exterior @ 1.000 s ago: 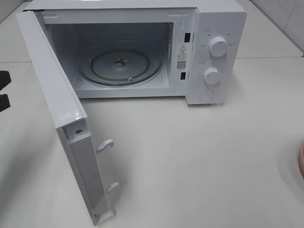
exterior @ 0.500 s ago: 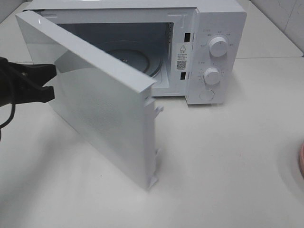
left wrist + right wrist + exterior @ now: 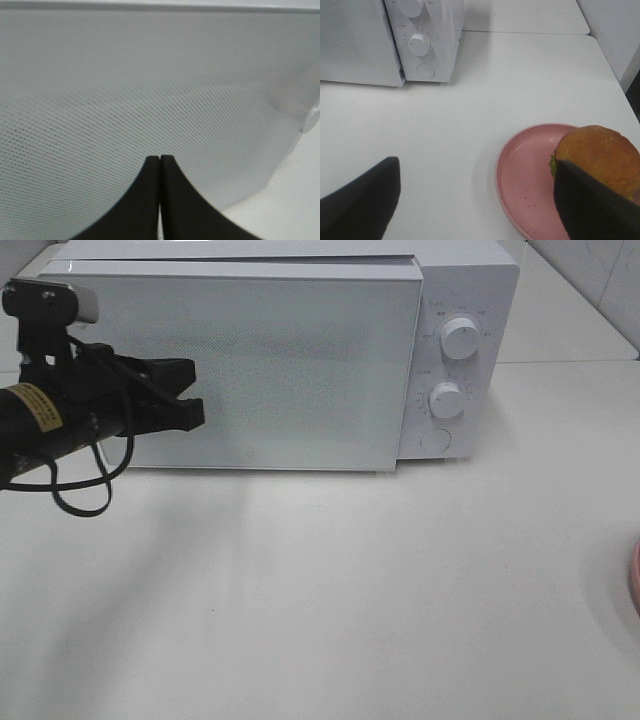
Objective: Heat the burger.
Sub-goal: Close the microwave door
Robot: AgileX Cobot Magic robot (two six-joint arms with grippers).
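The burger (image 3: pixel 600 152) lies on the round pink plate (image 3: pixel 525 170), seen in the right wrist view; in the exterior high view only a sliver of that plate (image 3: pixel 636 580) shows at the right edge. My right gripper (image 3: pixel 475 161) is open above the plate, holding nothing, and one finger (image 3: pixel 590 205) covers part of the burger. The white microwave (image 3: pixel 460 300) stands at the back with its door (image 3: pixel 280 360) closed. My left gripper (image 3: pixel 195 390) is shut, with its tips (image 3: pixel 159 159) against the door's left half.
Two white knobs (image 3: pixel 459 337) (image 3: pixel 446 399) and a round button (image 3: pixel 435 440) sit on the microwave's right panel. White tabletop (image 3: pixel 350 590) stretches in front of the microwave. A cable loop (image 3: pixel 85 495) hangs under the left arm.
The microwave door has swung from wide open to closed. My left gripper has moved right and toward the microwave with the door.
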